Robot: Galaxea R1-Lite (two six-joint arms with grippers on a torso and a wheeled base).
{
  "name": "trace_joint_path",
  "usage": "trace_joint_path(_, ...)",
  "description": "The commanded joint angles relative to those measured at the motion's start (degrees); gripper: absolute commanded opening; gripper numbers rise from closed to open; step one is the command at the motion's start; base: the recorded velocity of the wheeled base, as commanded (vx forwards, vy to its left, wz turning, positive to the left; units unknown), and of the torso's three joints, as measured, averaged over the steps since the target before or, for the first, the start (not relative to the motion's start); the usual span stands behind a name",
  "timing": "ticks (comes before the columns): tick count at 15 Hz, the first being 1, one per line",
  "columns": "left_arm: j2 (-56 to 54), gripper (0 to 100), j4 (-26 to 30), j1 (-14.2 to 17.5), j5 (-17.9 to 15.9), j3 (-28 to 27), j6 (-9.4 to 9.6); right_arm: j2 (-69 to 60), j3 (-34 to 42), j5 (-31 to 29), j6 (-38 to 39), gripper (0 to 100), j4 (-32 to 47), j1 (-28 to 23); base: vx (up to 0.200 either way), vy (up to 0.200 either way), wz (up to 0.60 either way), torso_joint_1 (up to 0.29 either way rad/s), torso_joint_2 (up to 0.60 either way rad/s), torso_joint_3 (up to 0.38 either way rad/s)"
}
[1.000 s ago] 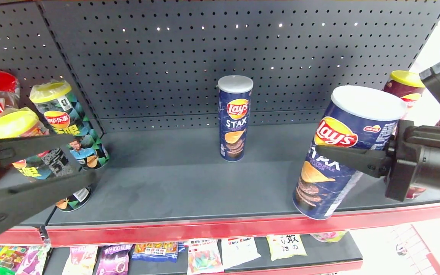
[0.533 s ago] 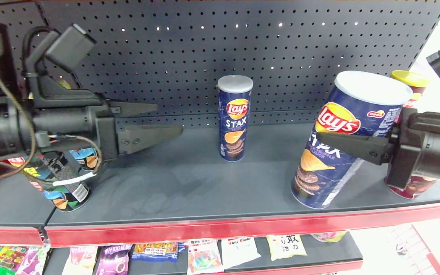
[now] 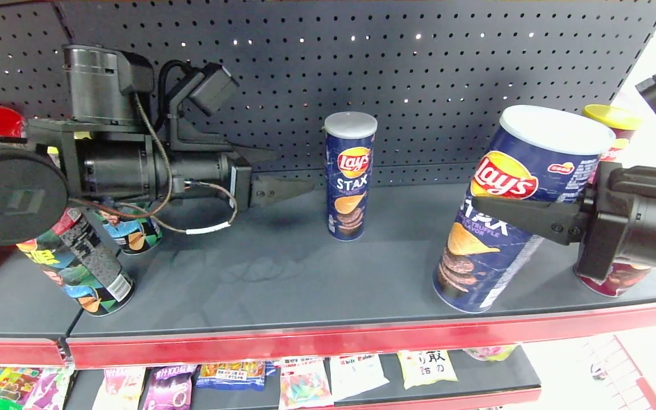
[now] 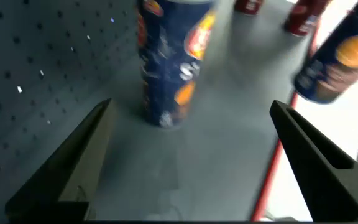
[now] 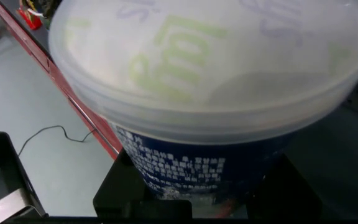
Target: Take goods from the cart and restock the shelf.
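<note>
A blue chip can with a grey lid (image 3: 351, 176) stands upright mid-shelf near the pegboard; in the left wrist view this blue can (image 4: 169, 62) is ahead of the fingers. My left gripper (image 3: 292, 171) hovers open just left of it, nothing between its fingers (image 4: 73, 168). A second, larger-looking blue chip can (image 3: 499, 228) tilts over the shelf's front right, with my right gripper (image 3: 524, 208) shut on its upper half. Its white lid (image 5: 210, 62) is close in the right wrist view. I cannot tell if its base touches the shelf.
Green-black cans with yellow lids (image 3: 91, 273) stand at the shelf's left, under my left arm. Maroon cans with yellow lids (image 3: 613, 128) stand behind my right gripper. The red shelf lip (image 3: 333, 341) runs along the front. Snack packets (image 3: 305, 381) lie on the lower shelf.
My left arm has come down a little and pushed rightward over the shelf towards the standing can. The right gripper lifted its can slightly inward, then held still.
</note>
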Motion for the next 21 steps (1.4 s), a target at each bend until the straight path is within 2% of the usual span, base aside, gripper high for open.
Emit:
trace_joint_path(1,2.59,100,0.07,-0.95,-0.16,-1.76,0.01,0.05,-0.04,-0.04,0.0,0,-0.05,0.02,0.0,0.0,0.0,0.0,0.0,0.0)
trace_joint_path(5,5.41,100,0.07,-2.27,-0.07,-4.84,0.01,0.05,-0.04,-0.04,-0.08,0,-0.05,0.02,0.0,0.0,0.0,0.0,0.0,0.0)
trace_joint_path(9,9.8,100,0.07,-2.53,-0.34,-10.9,0.01,0.23,-0.13,-0.12,-0.08,0,0.04,0.02,0.0,0.0,0.0,0.0,0.0,0.0)
trace_joint_path(13,11.91,100,0.07,-3.41,-0.42,-13.01,0.01,0.67,-0.31,-0.92,-0.08,0,0.04,0.02,0.0,0.0,0.0,0.0,0.0,0.0)
trace_joint_path(16,14.55,100,0.16,-4.03,-0.34,-17.58,0.01,0.85,-0.22,-1.0,-0.08,0,0.04,0.02,0.0,0.0,0.0,0.0,0.0,0.0)
trace_joint_path(21,17.1,100,0.16,-5.52,-0.34,-20.48,0.01,1.02,-0.4,-1.27,-0.08,0,0.04,0.11,0.0,0.0,0.0,0.0,0.0,0.0)
